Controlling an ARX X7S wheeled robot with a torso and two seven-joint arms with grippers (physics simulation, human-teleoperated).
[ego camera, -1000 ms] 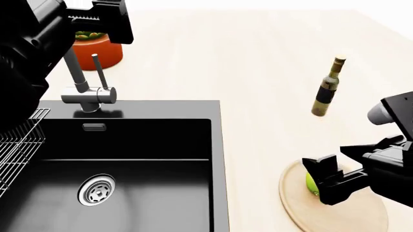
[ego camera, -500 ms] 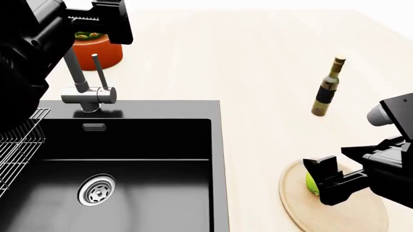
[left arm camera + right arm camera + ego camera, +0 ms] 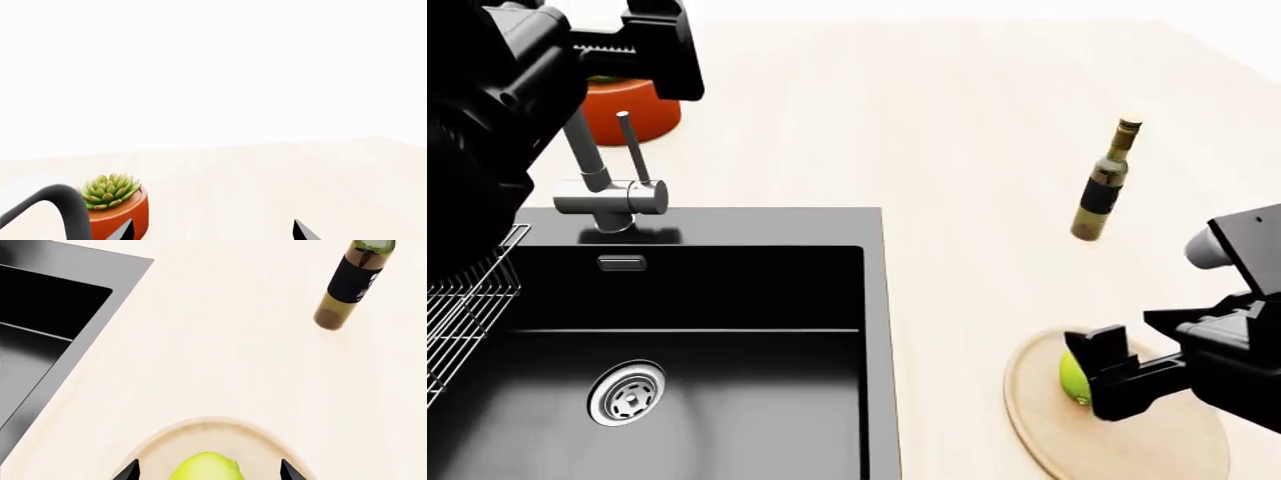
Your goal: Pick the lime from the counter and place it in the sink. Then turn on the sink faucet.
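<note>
Jaws of the right gripper [image 3: 1090,375] stand released above the lime [image 3: 206,467] on the round wooden board [image 3: 1054,430], while the left gripper's [image 3: 212,234] jaws also gape.

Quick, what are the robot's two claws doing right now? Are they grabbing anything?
Left gripper: open, holding nothing, up near the succulent.
Right gripper: open, fingers above the lime, not squeezing it yet.

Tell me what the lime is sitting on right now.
The lime rests on a round wooden board on the counter, below the right gripper fingers. The gripper covers the lime's far side in the head view.
</note>
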